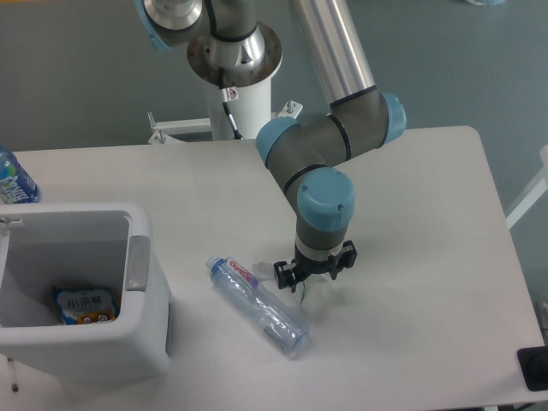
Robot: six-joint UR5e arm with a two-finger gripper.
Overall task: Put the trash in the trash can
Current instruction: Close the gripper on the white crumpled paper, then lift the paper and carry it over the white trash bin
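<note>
White rounded-corner table [428,214] fills the view; grey floor [77,77] from 9 to 3 o'clock; even, soft light.

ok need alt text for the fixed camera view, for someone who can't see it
A robot arm's tool is lowered over a small crumpled piece of clear plastic on a white table, beside a clear bottle lying flat. To the left, a white bin holds a snack packet, and a blue-labelled bottle sits at the left edge.
</note>
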